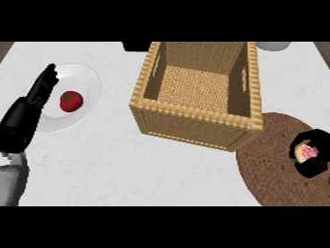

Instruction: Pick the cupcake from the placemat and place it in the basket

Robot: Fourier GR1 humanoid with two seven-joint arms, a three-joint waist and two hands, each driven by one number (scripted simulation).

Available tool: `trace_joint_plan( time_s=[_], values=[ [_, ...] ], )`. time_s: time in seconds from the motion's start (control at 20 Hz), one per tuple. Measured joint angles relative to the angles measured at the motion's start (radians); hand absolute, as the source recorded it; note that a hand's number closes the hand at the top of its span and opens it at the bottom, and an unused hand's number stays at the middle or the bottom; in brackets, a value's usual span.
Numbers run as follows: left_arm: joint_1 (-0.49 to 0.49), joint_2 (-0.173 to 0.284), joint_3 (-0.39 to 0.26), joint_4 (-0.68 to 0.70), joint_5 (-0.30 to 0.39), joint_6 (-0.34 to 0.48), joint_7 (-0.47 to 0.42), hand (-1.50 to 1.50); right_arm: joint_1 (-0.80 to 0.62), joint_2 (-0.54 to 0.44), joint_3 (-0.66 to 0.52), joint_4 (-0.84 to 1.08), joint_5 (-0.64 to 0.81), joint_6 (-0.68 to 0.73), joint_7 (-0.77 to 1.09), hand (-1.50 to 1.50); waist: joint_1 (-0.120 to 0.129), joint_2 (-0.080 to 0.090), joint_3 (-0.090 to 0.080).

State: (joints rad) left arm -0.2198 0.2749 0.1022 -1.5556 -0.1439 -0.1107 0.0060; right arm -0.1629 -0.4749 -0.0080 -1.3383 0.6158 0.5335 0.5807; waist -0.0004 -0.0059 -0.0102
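The cupcake [309,153], pink and yellow on top, shows between the curled fingers of my right hand [323,151] at the right edge. It is over the round brown placemat [271,167]; whether it touches the mat I cannot tell. The wicker basket [196,123] stands in the middle, up and left of the placemat, with nothing visible inside. My left hand [24,116] is at the left, fingers straight and pointing up over a white plate's edge.
A white plate [85,80] at the left holds a red tomato [70,101]. A dark object [135,46] and a white one [273,46] sit at the counter's far edge behind the basket. Dark wood borders the counter on both sides.
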Motion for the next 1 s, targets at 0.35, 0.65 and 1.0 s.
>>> trace_joint_plan(
  time_s=[0.35, 0.65, 1.0],
  values=[
    [0.02, -0.01, 0.007, -0.03, -0.007, -0.003, 0.012, 0.0, -0.001, 0.0, 0.028, 0.032, 0.104, -0.087, -0.091, 1.5, 0.0, -0.002, -0.003],
    [0.001, -0.01, 0.007, -0.013, -0.005, -0.014, 0.003, 0.0, -0.085, -0.105, 0.036, 0.189, 0.199, -0.232, -0.354, 1.5, 0.018, 0.008, 0.007],
    [0.008, -0.023, -0.002, 0.002, -0.019, -0.008, -0.018, 0.0, -0.208, -0.168, -0.04, 0.32, 0.228, -0.445, -0.562, 1.5, 0.014, 0.01, 0.011]
  ],
)
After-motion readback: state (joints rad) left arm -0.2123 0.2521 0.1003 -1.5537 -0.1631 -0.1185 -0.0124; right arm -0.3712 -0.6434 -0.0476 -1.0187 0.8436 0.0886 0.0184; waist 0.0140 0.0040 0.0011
